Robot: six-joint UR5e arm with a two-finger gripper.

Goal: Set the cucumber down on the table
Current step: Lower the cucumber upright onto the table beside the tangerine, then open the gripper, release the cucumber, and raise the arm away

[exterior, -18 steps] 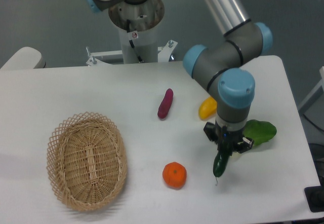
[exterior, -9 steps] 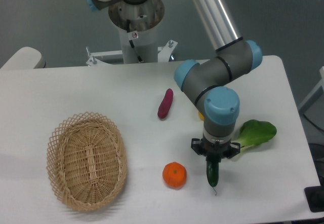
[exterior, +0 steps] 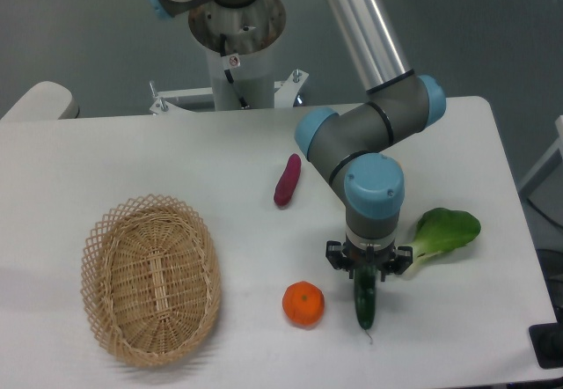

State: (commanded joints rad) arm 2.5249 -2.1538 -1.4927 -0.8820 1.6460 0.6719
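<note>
The gripper point(exterior: 366, 275) clamps the cucumber point(exterior: 365, 304) by its top, low over the counter's point(exterior: 132, 160) front edge, ready for release.

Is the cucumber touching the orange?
Apart. The camera view shows bare white table between the cucumber and the orange.

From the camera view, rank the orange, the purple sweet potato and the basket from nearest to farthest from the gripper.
Measured from the gripper:
1. Orange, just to its left, toward the front edge.
2. Purple sweet potato, farther back and left.
3. Basket, far left of the table.
</note>
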